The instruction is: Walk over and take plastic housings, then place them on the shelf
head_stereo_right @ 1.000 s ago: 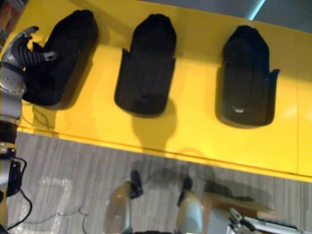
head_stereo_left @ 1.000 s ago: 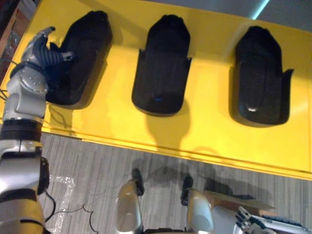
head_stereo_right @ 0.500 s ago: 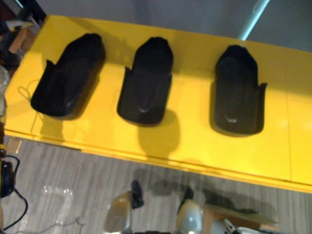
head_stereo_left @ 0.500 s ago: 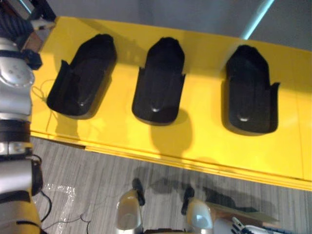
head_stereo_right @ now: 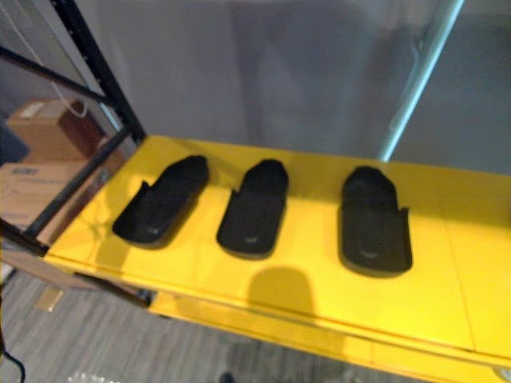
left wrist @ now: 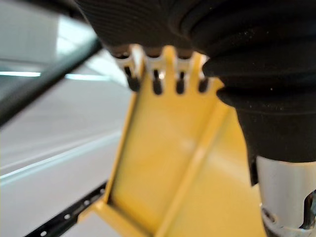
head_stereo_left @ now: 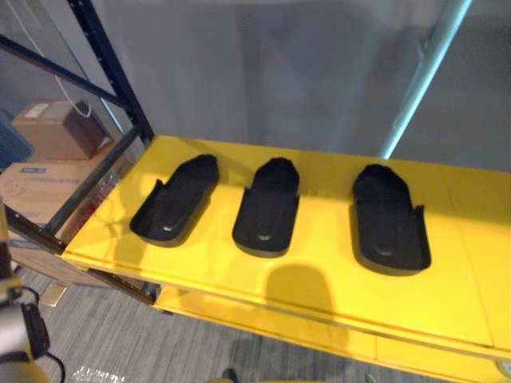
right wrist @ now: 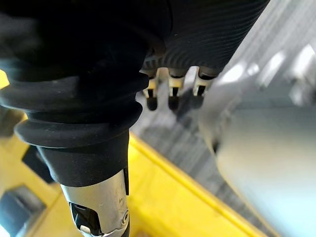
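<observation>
On shelf, housings (robot hand apart).

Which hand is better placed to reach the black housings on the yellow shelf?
Probably left: the left hand is raised open by the left end of the yellow shelf, while the right hand hangs open over grey floor past its edge. Neither holds anything.

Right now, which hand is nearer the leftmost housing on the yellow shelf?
Left, probably: the left hand is by the left end of the yellow shelf, where the leftmost housing lies; the right hand hangs over the floor before it.
</observation>
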Motion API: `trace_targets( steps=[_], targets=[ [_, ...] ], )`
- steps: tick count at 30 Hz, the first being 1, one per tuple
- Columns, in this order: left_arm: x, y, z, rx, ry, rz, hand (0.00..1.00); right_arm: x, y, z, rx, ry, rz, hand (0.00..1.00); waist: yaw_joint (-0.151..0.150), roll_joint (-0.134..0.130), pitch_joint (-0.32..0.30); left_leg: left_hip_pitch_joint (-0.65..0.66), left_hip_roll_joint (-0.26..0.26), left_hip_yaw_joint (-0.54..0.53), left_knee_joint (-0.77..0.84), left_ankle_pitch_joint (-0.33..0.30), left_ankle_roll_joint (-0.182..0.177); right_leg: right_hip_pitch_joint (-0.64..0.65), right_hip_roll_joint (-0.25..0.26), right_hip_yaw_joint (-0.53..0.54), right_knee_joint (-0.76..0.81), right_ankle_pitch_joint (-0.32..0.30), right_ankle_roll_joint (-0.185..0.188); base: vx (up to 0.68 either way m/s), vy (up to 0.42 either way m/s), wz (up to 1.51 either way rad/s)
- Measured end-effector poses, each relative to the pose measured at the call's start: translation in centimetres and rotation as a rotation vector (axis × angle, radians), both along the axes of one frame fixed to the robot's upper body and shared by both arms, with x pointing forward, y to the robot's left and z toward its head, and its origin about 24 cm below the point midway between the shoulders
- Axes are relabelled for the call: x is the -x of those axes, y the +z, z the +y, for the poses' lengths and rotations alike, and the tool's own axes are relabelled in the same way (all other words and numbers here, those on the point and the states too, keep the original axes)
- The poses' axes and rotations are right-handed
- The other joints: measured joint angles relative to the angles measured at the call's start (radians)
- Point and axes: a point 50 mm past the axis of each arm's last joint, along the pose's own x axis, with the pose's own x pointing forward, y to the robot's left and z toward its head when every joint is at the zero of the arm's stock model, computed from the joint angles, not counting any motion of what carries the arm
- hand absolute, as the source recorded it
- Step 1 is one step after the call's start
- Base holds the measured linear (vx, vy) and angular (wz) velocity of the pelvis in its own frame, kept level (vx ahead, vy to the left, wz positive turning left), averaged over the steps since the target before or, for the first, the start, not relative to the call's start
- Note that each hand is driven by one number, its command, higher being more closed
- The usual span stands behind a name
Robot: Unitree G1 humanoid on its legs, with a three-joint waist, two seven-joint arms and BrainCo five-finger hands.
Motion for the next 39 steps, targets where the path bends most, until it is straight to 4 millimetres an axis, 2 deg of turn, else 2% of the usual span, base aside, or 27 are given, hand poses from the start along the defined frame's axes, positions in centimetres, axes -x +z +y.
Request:
trace_targets(
  steps=[2,6,9,12,17,21,24,30,36,37,39],
  targets=[
    [-0.4,-3.5,-0.4,0.038,-0.091,0.162,0.0,0.4,-0.1,0.3,-0.003,-0.004,0.021,0.0,0.01,-0.008,-0.005,0.0,-0.006,-0.01,-0.001,0.002,0.003,0.01,-0.003,-0.018,-0.005,0.009,-0.008,-0.02,0.019,0.15],
    [-0.9,-8.3,-0.3,0.136,-0.153,0.365,0.0,0.9,-0.2,0.5,-0.022,0.006,0.042,0.0,0.013,-0.019,-0.016,-0.003,-0.013,-0.025,-0.001,0.008,0.008,0.018,-0.009,-0.019,-0.007,0.01,-0.01,-0.03,-0.005,0.11],
    [-1.4,-12.5,-0.7,0.253,-0.222,0.527,0.0,1.0,-0.1,0.3,-0.026,0.037,0.056,0.0,0.012,-0.011,-0.018,-0.005,-0.014,-0.028,-0.002,0.015,0.01,0.015,-0.011,-0.018,0.0,0.01,-0.01,-0.05,-0.016,0.04],
    [-2.0,-16.4,-2.0,0.306,-0.302,0.702,0.0,1.4,-0.1,-0.2,-0.03,0.059,0.079,0.0,0.011,0.001,-0.021,-0.008,-0.013,-0.03,-0.008,0.024,0.009,0.014,-0.01,-0.015,0.001,0.009,-0.01,-0.06,-0.019,0.0],
    [-2.4,-19.5,-1.3,0.405,-0.297,0.82,0.0,1.7,0.1,-0.8,-0.004,0.09,0.084,0.0,0.006,0.015,-0.017,-0.005,-0.014,-0.017,-0.011,0.037,0.007,0.014,-0.009,-0.014,-0.02,-0.031,-0.049,-0.07,-0.028,-0.11],
    [-2.4,-20.8,-0.8,0.48,-0.302,0.857,0.0,2.9,0.2,-1.0,0.002,0.089,0.113,0.0,0.005,0.011,-0.015,-0.005,-0.005,-0.017,-0.011,0.047,-0.001,0.016,0.0,-0.015,-0.033,-0.044,-0.04,-0.06,-0.049,-0.03],
    [-2.1,-22.3,0.0,0.542,-0.243,0.907,0.0,3.6,0.2,-1.1,0.003,0.094,0.131,0.0,0.005,0.004,-0.013,-0.006,0.001,-0.018,-0.011,0.049,-0.005,0.016,0.005,-0.016,-0.035,-0.046,-0.038,-0.01,-0.011,0.0],
    [-1.4,-23.6,1.5,0.643,-0.078,0.877,0.0,3.8,0.1,-0.3,-0.014,0.091,0.134,0.0,0.006,-0.03,-0.01,-0.018,-0.006,-0.019,-0.011,0.046,-0.004,0.015,0.004,-0.019,-0.047,-0.041,-0.033,0.04,-0.001,0.03],
    [-0.9,-25.2,0.7,0.709,-0.07,0.888,0.0,3.0,0.0,-0.1,-0.017,0.097,0.116,0.0,0.005,-0.045,0.001,-0.006,-0.013,-0.021,-0.01,0.043,-0.006,0.032,-0.001,-0.021,-0.051,-0.034,-0.023,0.07,-0.003,0.02],
    [-0.7,-25.5,0.6,0.715,-0.069,0.898,0.0,2.9,0.0,-0.1,-0.016,0.099,0.113,0.0,0.006,-0.035,0.009,0.0,-0.013,-0.02,-0.011,0.04,-0.008,0.038,0.0,-0.021,-0.053,-0.035,-0.025,0.01,-0.015,-0.03],
    [-0.5,-26.0,0.3,0.723,-0.089,0.914,0.0,2.8,0.1,-0.3,-0.008,0.107,0.107,0.0,0.006,-0.032,0.015,0.008,-0.012,-0.02,-0.011,0.037,-0.008,0.047,0.001,-0.021,-0.056,-0.036,-0.027,0.01,-0.01,-0.02]
  ],
)
